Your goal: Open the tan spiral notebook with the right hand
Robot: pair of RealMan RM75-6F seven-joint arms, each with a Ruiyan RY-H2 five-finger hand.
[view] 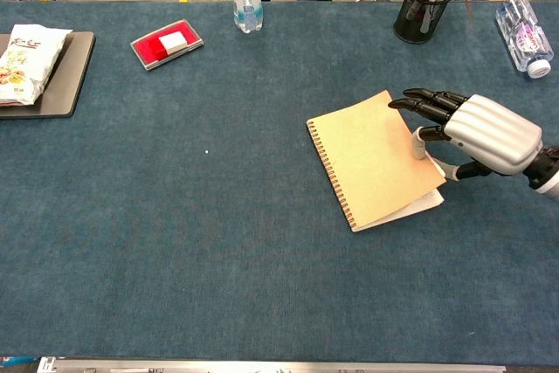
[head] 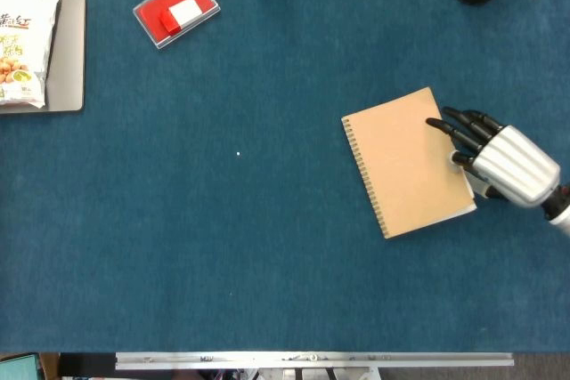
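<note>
The right hand (head: 503, 162) pinches the free edge of the tan spiral notebook (head: 408, 162), at 3 o'clock on the blue surface (head: 223, 238); cover lifted slightly, spiral toward 9. Open room spreads toward 6 and 9. A pen cup (view: 426, 8) stands at 1 o'clock.

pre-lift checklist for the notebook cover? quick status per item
1. Right hand at the open edge of the notebook, opposite the spiral: ok.
2. Fingers over the cover: ok.
3. Thumb under the cover only, not the pages: cannot tell.
4. Cover lifted: not ok, only a slight gap at the near corner.
5. Space on the spiral side for the cover to fold over: ok.
6. Left hand out of the way: ok, not in view.
</note>
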